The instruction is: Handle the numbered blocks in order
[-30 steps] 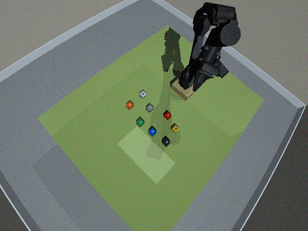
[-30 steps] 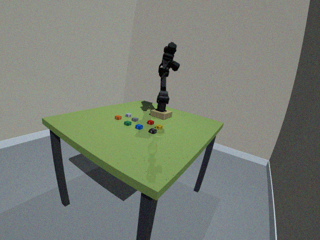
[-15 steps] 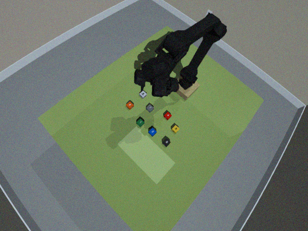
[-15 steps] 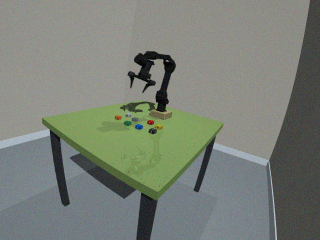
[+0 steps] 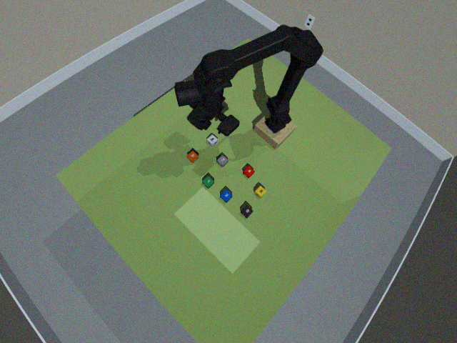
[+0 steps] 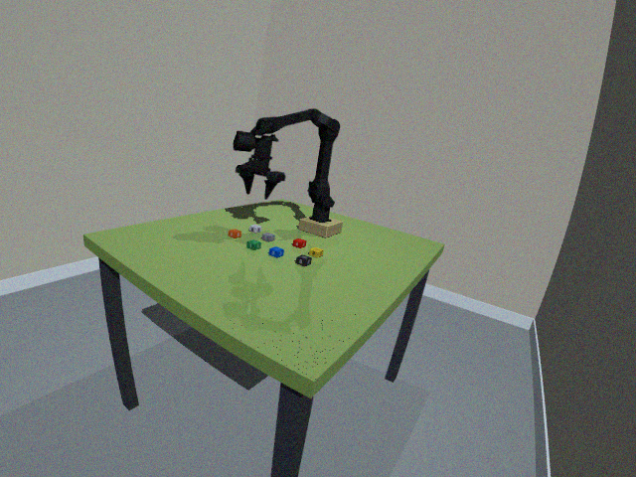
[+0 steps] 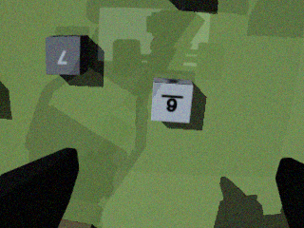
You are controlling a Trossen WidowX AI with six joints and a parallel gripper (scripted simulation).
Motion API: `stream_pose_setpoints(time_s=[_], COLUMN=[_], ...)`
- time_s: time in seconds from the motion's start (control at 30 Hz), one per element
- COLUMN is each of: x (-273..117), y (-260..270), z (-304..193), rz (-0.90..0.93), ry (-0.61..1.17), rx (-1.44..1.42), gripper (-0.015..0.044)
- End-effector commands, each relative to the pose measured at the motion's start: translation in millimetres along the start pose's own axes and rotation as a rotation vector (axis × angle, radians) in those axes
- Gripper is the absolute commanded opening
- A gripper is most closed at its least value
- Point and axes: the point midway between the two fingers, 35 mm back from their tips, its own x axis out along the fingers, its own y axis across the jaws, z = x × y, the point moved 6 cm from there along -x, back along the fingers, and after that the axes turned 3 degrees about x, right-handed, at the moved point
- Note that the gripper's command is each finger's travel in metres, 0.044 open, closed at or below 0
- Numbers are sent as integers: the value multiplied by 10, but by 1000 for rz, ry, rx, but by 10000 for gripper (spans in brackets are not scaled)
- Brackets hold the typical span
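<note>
my gripper (image 5: 213,122) (image 6: 257,195) (image 7: 180,166) hangs wide open and empty above the green table (image 5: 313,229) (image 6: 205,277) (image 7: 242,147). on it sit the white block (image 5: 211,139) (image 6: 254,229) (image 7: 171,102), nearest my fingers, the grey block (image 5: 222,160) (image 6: 267,237) (image 7: 63,55) near it, and six more, well apart from my fingers. beyond lie a grey floor (image 5: 55,266) (image 6: 179,436) and beige walls (image 5: 398,66) (image 6: 436,102).

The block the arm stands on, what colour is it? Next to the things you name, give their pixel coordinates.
The rectangular wooden base block (image 5: 275,141) (image 6: 324,229) is light tan; the exterior view shows it best.

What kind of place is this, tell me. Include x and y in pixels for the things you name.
Probably a robot test room: a black arm (image 5: 258,51) (image 6: 295,120) on a green table (image 5: 147,258) (image 6: 205,287), above small numbered blocks, such as the white one (image 5: 211,139) (image 6: 254,229) (image 7: 171,106).
</note>
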Motion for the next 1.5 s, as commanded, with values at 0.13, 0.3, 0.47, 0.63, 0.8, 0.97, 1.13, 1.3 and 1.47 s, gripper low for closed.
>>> stream_pose_setpoints(time_s=[0.13, 0.3, 0.47, 0.63, 0.8, 0.97, 1.13, 1.3, 1.47], x=[46, 46, 46, 46, 41, 33, 33, 33, 33], y=[-18, -18, -18, -1, 487, 914, 914, 914, 914], z=[-16, -16, -16, -5, 236, 357, 357, 357, 357], rz=[14, 14, 14, 14, 20, 23, 23, 23, 23], ry=[12, 12, 12, 12, 10, 9, 9, 9, 9], rx=[27, 27, 27, 27, 27, 27, 27, 27, 27], gripper=[400, 400, 400, 400, 400, 400, 400, 400, 400])
